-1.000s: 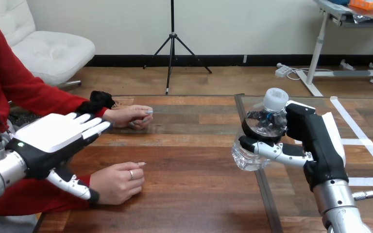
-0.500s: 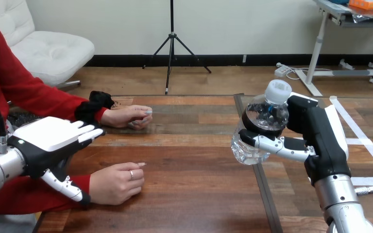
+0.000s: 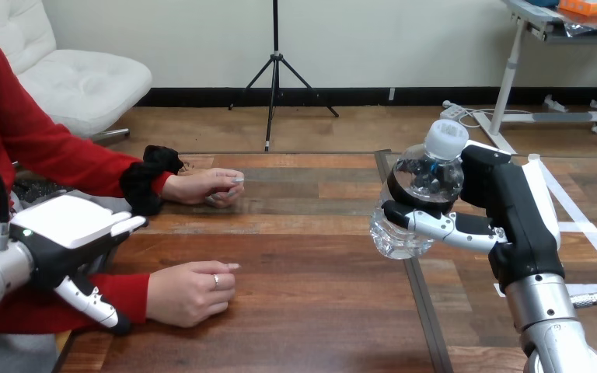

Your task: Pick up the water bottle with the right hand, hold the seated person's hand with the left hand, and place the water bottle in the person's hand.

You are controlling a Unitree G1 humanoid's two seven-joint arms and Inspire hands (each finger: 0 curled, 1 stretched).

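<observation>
Head view: the right hand [image 3: 507,203] is clenched round the clear plastic water bottle with white cap [image 3: 422,198], held above the wooden tabletop [image 3: 311,268] at right. The left hand [image 3: 62,233], fingers straight and empty, hovers by the person's near hand [image 3: 190,290]. Next, I reckon: clasp that hand, then deliver.

Left robot hand [image 3: 66,233] pulled back and down toward the view's left edge, away from the person's farther hand [image 3: 202,186]. Right robot hand [image 3: 513,206], clamped on the water bottle [image 3: 424,190], rose slightly.
</observation>
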